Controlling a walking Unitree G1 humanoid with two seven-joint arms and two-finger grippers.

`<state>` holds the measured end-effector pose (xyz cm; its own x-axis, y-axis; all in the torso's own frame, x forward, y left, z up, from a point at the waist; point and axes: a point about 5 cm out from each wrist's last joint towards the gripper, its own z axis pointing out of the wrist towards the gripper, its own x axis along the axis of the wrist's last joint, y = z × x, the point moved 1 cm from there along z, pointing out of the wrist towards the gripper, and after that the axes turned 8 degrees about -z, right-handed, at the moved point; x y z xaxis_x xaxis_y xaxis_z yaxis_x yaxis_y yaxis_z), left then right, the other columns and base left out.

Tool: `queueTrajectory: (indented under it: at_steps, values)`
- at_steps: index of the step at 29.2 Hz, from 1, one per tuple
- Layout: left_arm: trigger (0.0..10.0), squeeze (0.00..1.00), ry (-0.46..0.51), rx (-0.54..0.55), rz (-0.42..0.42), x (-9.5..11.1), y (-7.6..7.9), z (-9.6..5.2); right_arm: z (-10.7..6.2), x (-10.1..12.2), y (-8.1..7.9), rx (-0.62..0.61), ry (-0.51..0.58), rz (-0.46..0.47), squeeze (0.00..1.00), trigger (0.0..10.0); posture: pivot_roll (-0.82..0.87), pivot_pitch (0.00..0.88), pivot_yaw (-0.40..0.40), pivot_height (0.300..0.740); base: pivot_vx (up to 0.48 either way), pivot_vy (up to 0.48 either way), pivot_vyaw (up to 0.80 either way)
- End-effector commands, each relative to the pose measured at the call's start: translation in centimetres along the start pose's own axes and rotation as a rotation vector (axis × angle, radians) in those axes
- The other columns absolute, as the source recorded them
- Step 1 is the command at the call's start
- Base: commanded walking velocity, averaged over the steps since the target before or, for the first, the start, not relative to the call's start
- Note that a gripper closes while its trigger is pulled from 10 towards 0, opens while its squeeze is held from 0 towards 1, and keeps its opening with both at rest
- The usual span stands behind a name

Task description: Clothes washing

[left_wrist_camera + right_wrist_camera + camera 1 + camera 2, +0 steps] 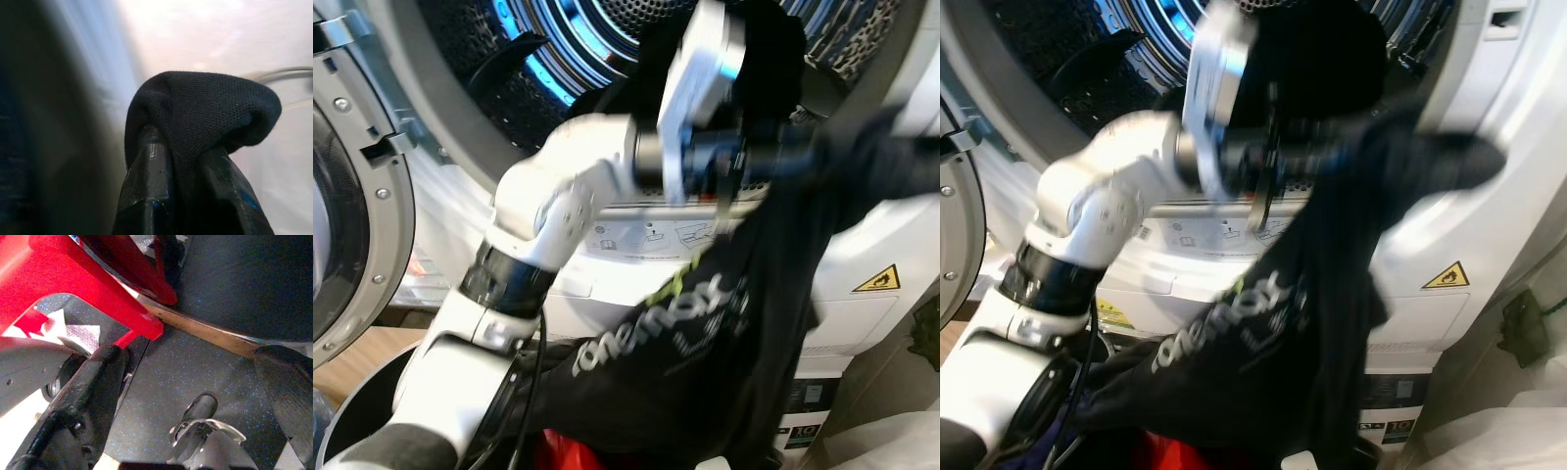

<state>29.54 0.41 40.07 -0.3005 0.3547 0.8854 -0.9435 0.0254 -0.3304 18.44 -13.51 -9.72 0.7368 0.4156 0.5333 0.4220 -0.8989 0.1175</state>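
Observation:
A black garment (705, 323) with pale lettering hangs from my raised left arm in front of the washing machine's open drum (597, 39). My left gripper (183, 142) is shut on a fold of this black fabric (205, 103), which bunches over both fingers (149, 161). The garment's top lies at the drum's lower rim and its tail drops toward a dark basket (342, 421). My right gripper (195, 357) hangs low over the floor, open, with nothing between its fingers.
The round machine door (352, 196) stands swung open at the left. A yellow warning sticker (878, 280) sits on the white front panel. A red plastic object (73, 289) and dark speckled floor (205, 382) lie below my right gripper.

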Motion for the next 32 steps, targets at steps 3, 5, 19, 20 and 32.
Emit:
queueTrajectory:
  at_steps: [3, 5, 19, 20, 32]
  values:
    - [0.0, 0.00, 0.043, 0.241, 0.209, 3.3, -2.9, -1.2, 0.1, 0.4, -0.9, 0.018, 0.002, 0.005, 0.00, 10.0, 0.09, 0.000, 0.160, 0.740, 0.000, 0.000, 0.00]
    - [0.0, 0.00, 0.054, 0.369, 0.309, 5.0, -4.2, -1.6, 0.1, 0.4, -1.0, 0.020, 0.001, 0.007, 0.00, 10.0, 0.09, 0.000, 0.163, 0.740, 0.000, 0.000, 0.00]
    - [0.0, 0.00, -0.233, 0.952, 0.844, 9.1, -9.8, -6.9, 0.0, -0.4, -1.4, 0.027, -0.018, 0.021, 0.00, 10.0, 0.07, 0.000, 0.180, 0.740, 0.000, 0.000, 0.00]
    - [0.0, 0.00, -0.269, 0.995, 0.883, 8.8, -10.3, -7.4, 0.0, -0.4, -1.3, 0.024, -0.017, 0.022, 0.00, 10.0, 0.07, 0.000, 0.183, 0.740, 0.000, 0.000, 0.00]
    - [0.0, 0.00, -0.523, 1.027, 0.555, -1.1, -11.3, -11.6, 0.2, 1.7, -0.1, -0.022, 0.057, 0.005, 0.00, 10.0, 0.04, 0.000, 0.187, 0.740, 0.000, 0.000, 0.00]
